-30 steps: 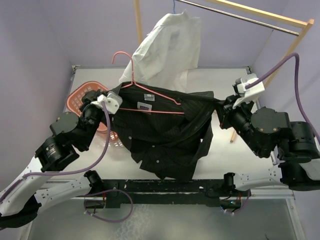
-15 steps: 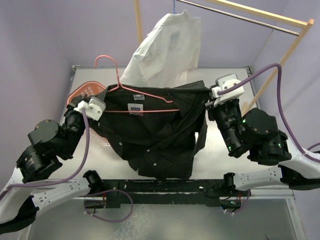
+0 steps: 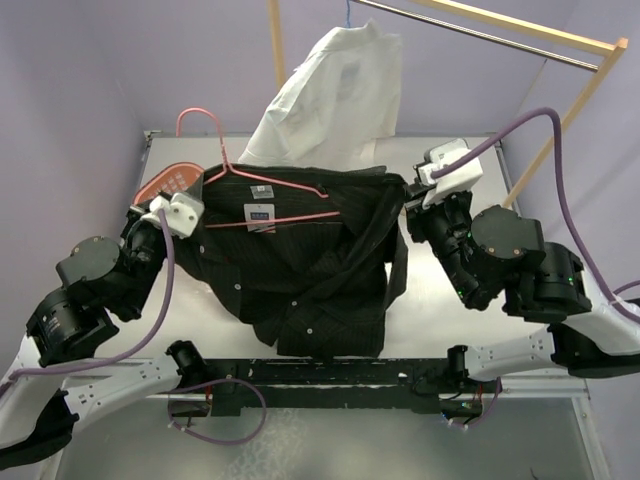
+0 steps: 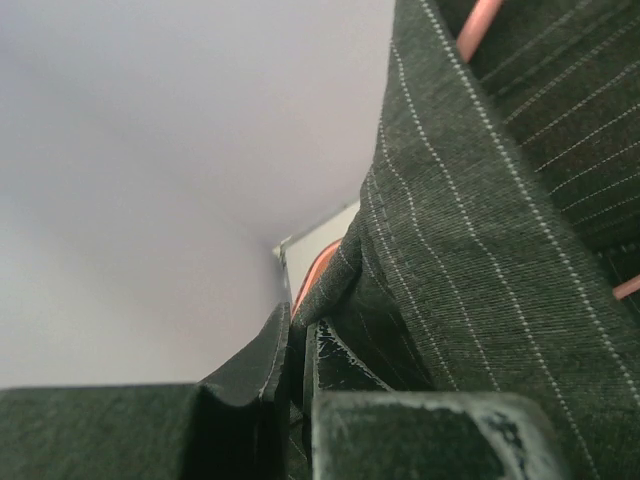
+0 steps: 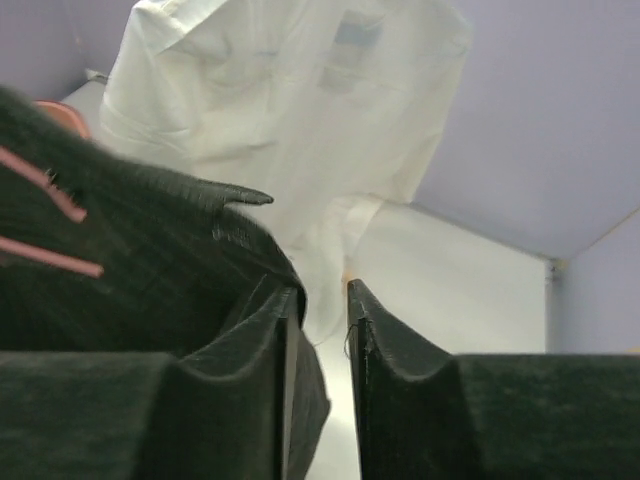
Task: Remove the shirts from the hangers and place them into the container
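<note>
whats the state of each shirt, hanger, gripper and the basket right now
black shirt, on the pink hanger
pink hanger, off the rail, inside the black shirt
white shirt, hanging from the rail
basket, mostly hidden behind the black shirt
left gripper, shut on the black shirt
right gripper, open slightly, holding nothing

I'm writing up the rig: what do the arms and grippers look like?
The left arm and right arm have bulky black round joints and white lower links. A purple cable runs to a white camera block on each wrist. The left gripper and right gripper have black tapered fingers.
</note>
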### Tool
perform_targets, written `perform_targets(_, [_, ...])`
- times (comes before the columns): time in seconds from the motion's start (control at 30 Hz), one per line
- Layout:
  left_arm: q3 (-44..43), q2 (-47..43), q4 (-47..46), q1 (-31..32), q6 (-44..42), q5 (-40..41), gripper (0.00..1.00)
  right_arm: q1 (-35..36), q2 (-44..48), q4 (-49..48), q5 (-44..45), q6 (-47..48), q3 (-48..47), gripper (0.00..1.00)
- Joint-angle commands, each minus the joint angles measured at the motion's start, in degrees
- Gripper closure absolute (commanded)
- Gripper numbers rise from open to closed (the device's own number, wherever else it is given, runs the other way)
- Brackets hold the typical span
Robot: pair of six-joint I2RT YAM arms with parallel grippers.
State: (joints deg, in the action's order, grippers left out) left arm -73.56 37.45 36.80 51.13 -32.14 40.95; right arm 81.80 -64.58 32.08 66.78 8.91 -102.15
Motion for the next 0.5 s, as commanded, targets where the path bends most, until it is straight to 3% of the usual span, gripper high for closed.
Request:
perform_targets(0.0, [-5.39, 2.93, 4.89, -1.5, 7.66, 8.61, 1.0, -1.12, 3.39, 13.01, -6.31, -17.9, 0.05, 0.63])
perform_targets(0.1, [-5.57, 3.09, 4.95, -1.48, 8.43, 7.74, 1.0, -1.12, 4.62, 14.03, -11.3, -21.78, 4.51, 0.46])
perform_targets(0.27, [-4.8, 2.38, 4.62, -1.5, 9.3, 6.52, 1.0, -1.11, 10.38, 7.55, -24.34, -25.73, 17.41, 0.43])
perform_targets(0.47, [-5.67, 2.71, 5.06, -1.49, 10.98, 4.62, 1.0, -1.12, 11.59, -0.51, -29.11, -28.33, 30.57, 0.4])
